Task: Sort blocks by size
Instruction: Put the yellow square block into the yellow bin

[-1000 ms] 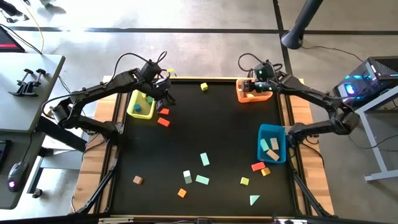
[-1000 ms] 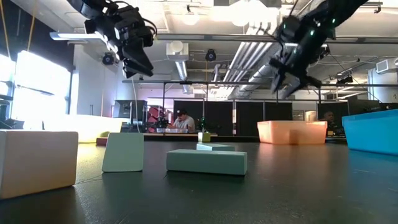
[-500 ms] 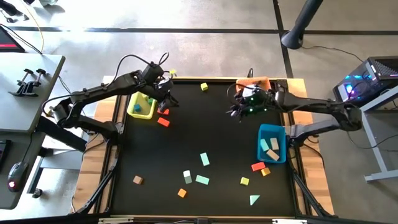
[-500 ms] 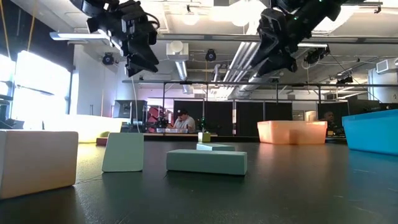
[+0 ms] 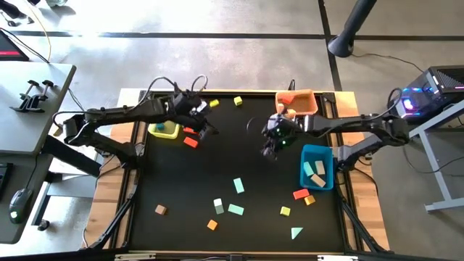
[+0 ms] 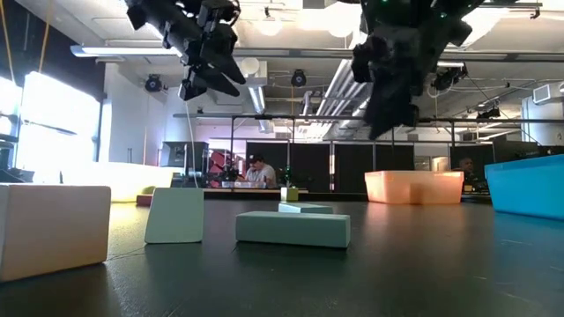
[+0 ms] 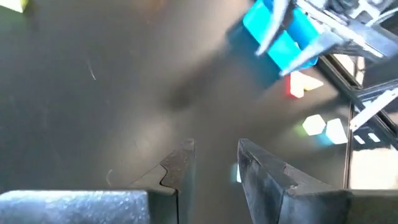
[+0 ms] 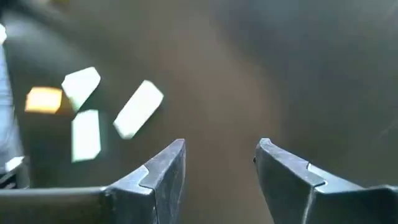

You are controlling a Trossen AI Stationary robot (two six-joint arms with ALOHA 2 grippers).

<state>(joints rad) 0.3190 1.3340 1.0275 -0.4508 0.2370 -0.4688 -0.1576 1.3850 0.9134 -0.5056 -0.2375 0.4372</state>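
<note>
Mint bars [image 5: 236, 209] and smaller cubes lie scattered on the near half of the bench [image 5: 239, 145]: light, rigid wood, best pinched across flat sides. Right end effector [image 5: 270, 150] and left end effector [image 5: 205, 129] both hover spread, empty.

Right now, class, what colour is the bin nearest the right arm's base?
Blue; the bin shows best in the high view, holding mint and tan blocks.

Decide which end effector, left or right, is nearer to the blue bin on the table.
Right. The right end effector hangs over the mat just beside the blue bin, toward the table's middle. The left end effector is across the table by the yellow bin, much farther off.
</note>
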